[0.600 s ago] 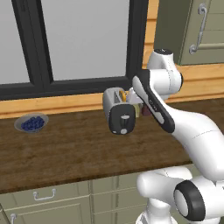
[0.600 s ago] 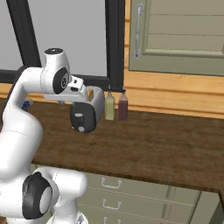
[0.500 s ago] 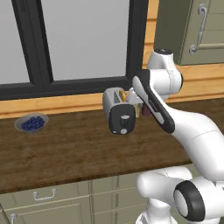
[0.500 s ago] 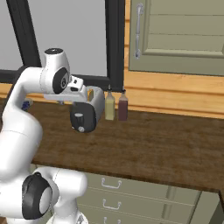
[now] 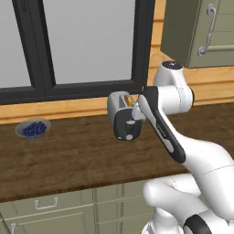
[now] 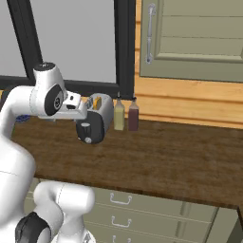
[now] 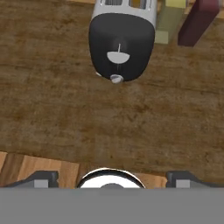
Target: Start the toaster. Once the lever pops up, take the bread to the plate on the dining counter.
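Note:
The silver toaster (image 7: 122, 39) stands on a dark brown wood-grain countertop (image 7: 52, 109); I cannot tell whether this is the dining counter. Its black end panel faces the hand camera. The light lever (image 7: 118, 56) sits in that panel's slot, above the round knob (image 7: 116, 78). The tan-yellow bread (image 6: 97, 101) stands in a top slot, and the bread (image 5: 129, 99) also peeks out in the left base view. My gripper (image 7: 112, 177) is open, fingers wide apart, held back from the panel and touching nothing. The plate is out of view.
To the right of the toaster (image 6: 95, 121) stand a yellow-green bottle (image 6: 118, 116) and a dark red bottle (image 6: 133, 116). A grey bowl of blueberries (image 5: 33, 129) sits far left on the counter. Drawers run below the counter's front edge (image 5: 68, 187).

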